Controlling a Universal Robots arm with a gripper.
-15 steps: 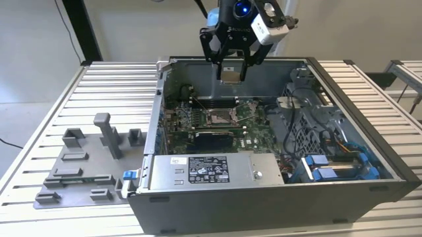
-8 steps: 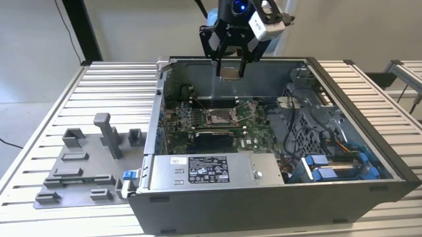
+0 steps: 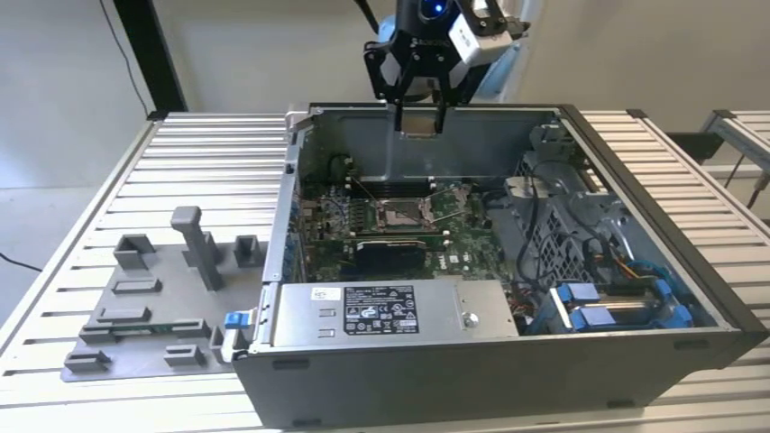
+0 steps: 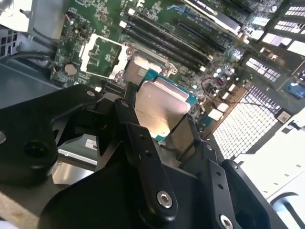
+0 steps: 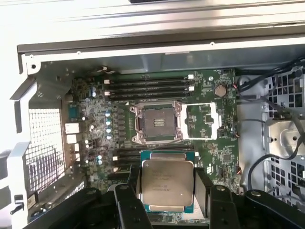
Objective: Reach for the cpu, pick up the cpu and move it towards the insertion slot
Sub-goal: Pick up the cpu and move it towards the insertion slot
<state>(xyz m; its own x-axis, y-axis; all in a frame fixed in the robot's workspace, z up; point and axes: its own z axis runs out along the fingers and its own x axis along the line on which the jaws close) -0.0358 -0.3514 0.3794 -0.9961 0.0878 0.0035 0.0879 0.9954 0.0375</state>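
We see an open computer case [image 3: 506, 361] on a slatted worktop [image 3: 205, 149], a grey fixture plate [image 3: 144, 307] beside it; above its green motherboard [image 5: 95, 119], the gripper [image 3: 419, 115], fingers [image 5: 202, 188] clamped on the cpu [image 5: 167, 185], hovers over the insertion slot [image 5: 157, 122]

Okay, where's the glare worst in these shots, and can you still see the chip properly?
First wrist view: the case wall is blown out white, but the cpu between the gripper fingers reads clearly. Second wrist view: bright patches at the corners; the cpu shines.
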